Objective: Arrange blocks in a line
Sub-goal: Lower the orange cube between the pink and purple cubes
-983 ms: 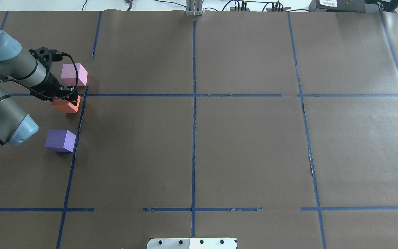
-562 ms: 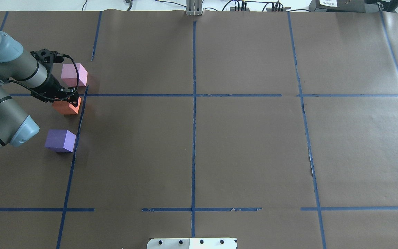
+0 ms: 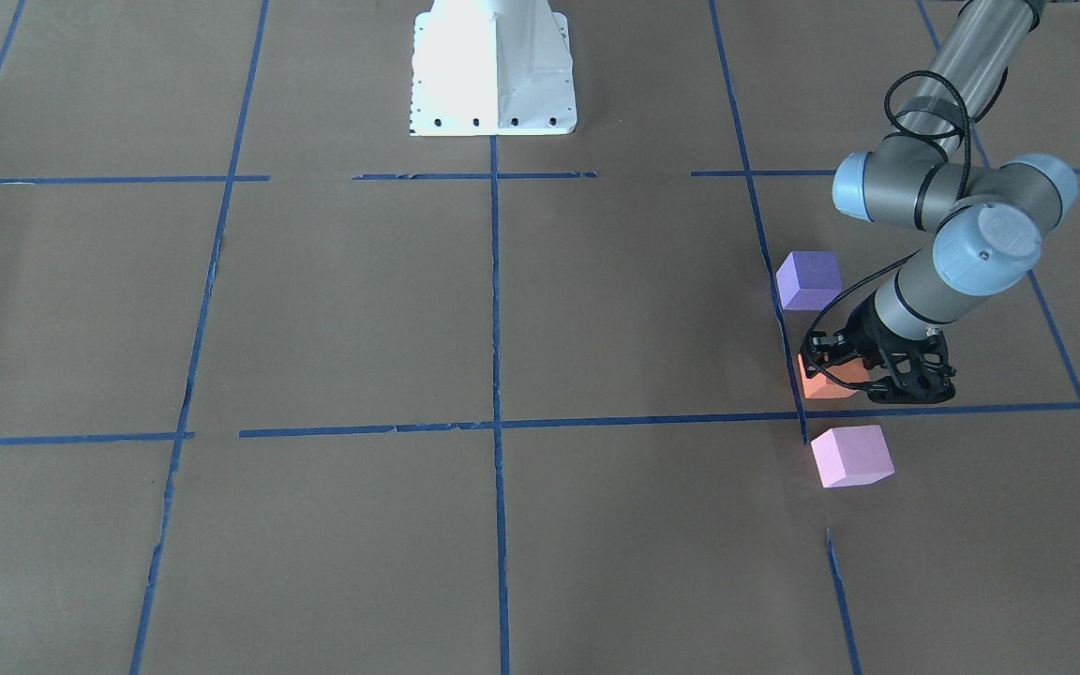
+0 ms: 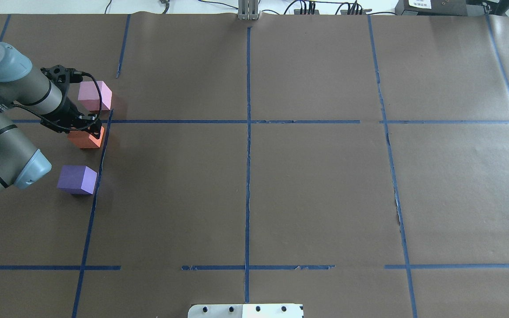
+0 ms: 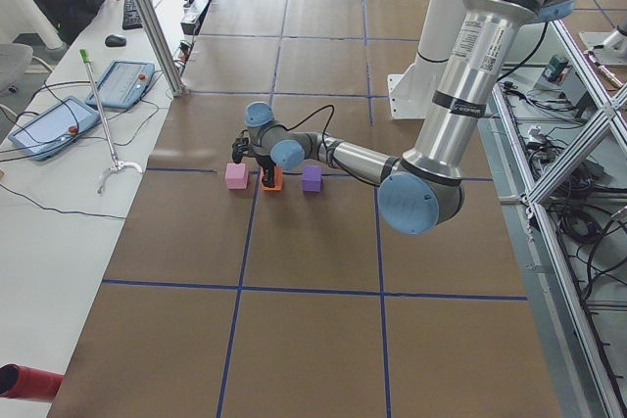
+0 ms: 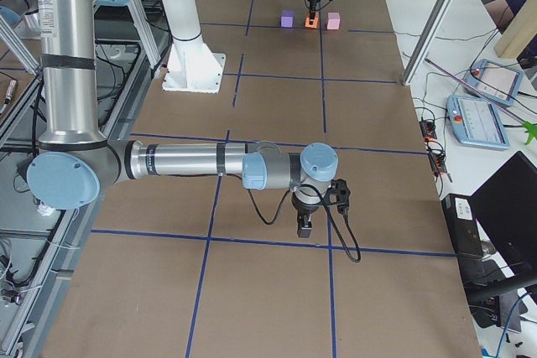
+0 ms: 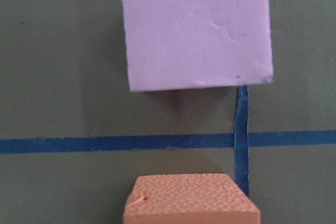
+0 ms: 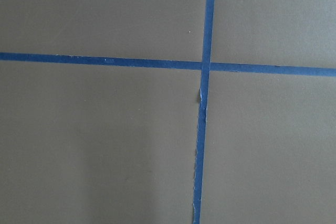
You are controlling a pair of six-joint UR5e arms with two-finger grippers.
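Note:
Three foam cubes stand in a row along a blue tape line at the table's left. The light pink block (image 4: 94, 95) is farthest from me, the orange block (image 4: 85, 139) is in the middle and the violet-purple block (image 4: 77, 179) is nearest. My left gripper (image 4: 89, 128) comes down on the orange block (image 3: 817, 383) and is shut on it at the table surface. In the left wrist view the orange block (image 7: 191, 201) is at the bottom with the pink block (image 7: 197, 27) beyond it. My right gripper (image 6: 305, 227) shows in the exterior right view and at the top edge of the exterior left view, low over bare paper; I cannot tell its state.
Brown paper with a grid of blue tape lines (image 4: 248, 132) covers the table. The white robot base plate (image 3: 493, 70) is at the near middle edge. Cables and boxes (image 4: 325, 8) line the far edge. Teach pendants (image 5: 59, 124) lie on a side table.
My left gripper and the orange block have shifted slightly toward me and a little lower. The pink and purple blocks have not moved.

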